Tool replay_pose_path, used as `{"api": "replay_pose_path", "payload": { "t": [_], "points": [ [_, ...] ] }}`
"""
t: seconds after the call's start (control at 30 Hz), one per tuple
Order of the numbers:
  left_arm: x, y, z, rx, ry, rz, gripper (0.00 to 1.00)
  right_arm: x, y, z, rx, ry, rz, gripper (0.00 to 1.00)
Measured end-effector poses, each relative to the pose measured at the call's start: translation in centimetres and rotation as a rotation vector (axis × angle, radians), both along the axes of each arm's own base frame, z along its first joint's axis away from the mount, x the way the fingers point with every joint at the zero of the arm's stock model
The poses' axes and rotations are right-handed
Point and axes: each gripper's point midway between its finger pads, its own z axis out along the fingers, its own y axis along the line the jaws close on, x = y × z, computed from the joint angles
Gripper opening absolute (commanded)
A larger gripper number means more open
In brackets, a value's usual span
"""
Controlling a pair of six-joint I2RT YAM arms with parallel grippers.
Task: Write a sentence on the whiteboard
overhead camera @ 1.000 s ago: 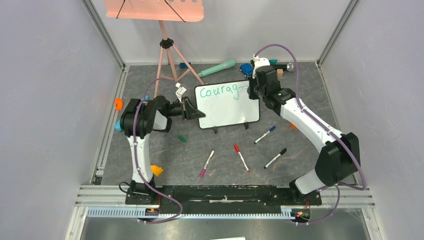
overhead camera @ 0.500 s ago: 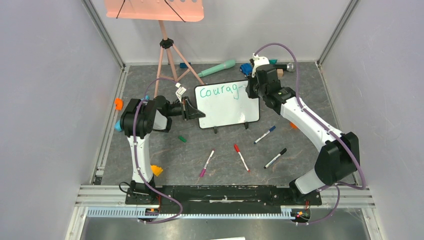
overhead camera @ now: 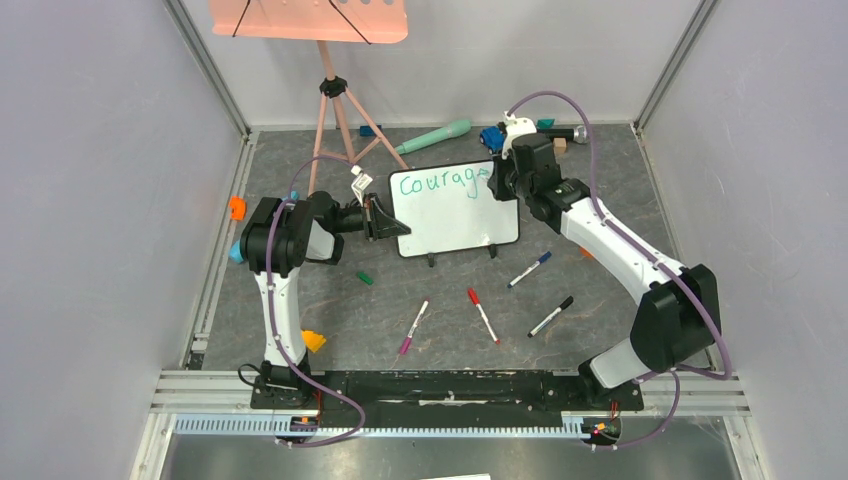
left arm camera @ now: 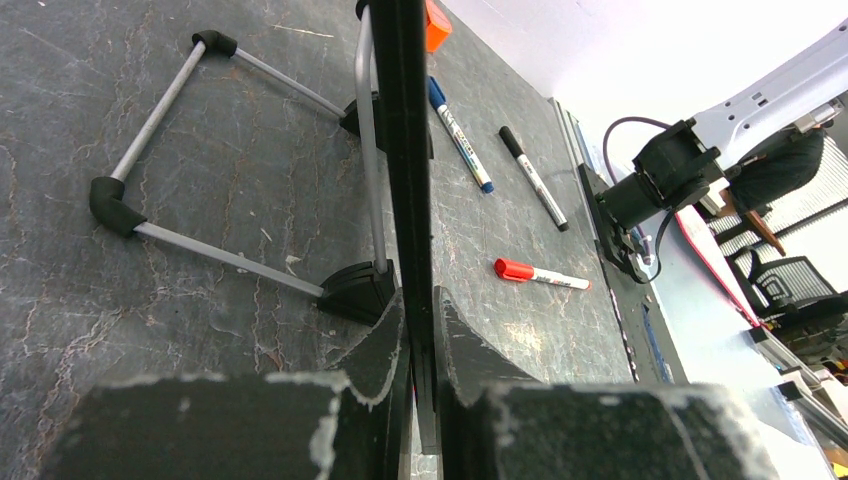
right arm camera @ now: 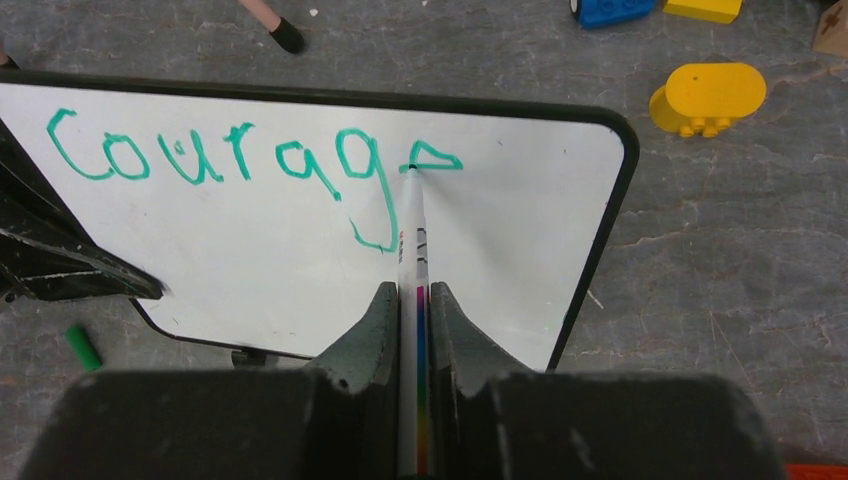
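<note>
The whiteboard [overhead camera: 455, 215] stands on its two black feet mid-table, tilted back. Teal letters [overhead camera: 440, 183] on its top line read "courag" with a partly drawn "e"; they also show in the right wrist view [right arm camera: 250, 160]. My left gripper [overhead camera: 383, 219] is shut on the board's left edge [left arm camera: 408, 180], seen edge-on in the left wrist view. My right gripper [overhead camera: 503, 178] is shut on a white marker [right arm camera: 412, 250] with a rainbow stripe. The marker's tip touches the board at the last letter [right arm camera: 435, 158].
Loose markers lie in front of the board: pink [overhead camera: 413, 327], red [overhead camera: 484, 315], blue [overhead camera: 528, 269], black [overhead camera: 550, 316]. A green cap [overhead camera: 364, 277] lies near the left arm. The salmon tray on tripod legs [overhead camera: 335, 95] stands at the back left. Toy blocks [overhead camera: 492, 137] lie behind the board.
The right gripper has shifted slightly left along the top line. The dash after "courag" has become a partly formed "e". The left arm and the board have not moved.
</note>
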Motion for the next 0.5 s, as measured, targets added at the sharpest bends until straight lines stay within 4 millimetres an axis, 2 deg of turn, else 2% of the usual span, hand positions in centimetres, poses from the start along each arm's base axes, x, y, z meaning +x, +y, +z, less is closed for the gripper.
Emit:
{"api": "replay_pose_path", "payload": {
  "t": [0.2, 0.5],
  "points": [
    [0.0, 0.0, 0.0, 0.0, 0.0, 0.0, 0.02, -1.1, -0.3, -1.3, -0.005, 0.028, 0.008, 0.0],
    [0.0, 0.0, 0.0, 0.0, 0.0, 0.0, 0.02, -1.5, -1.3, -1.8, -0.039, 0.042, -0.029, 0.0]
  ]
}}
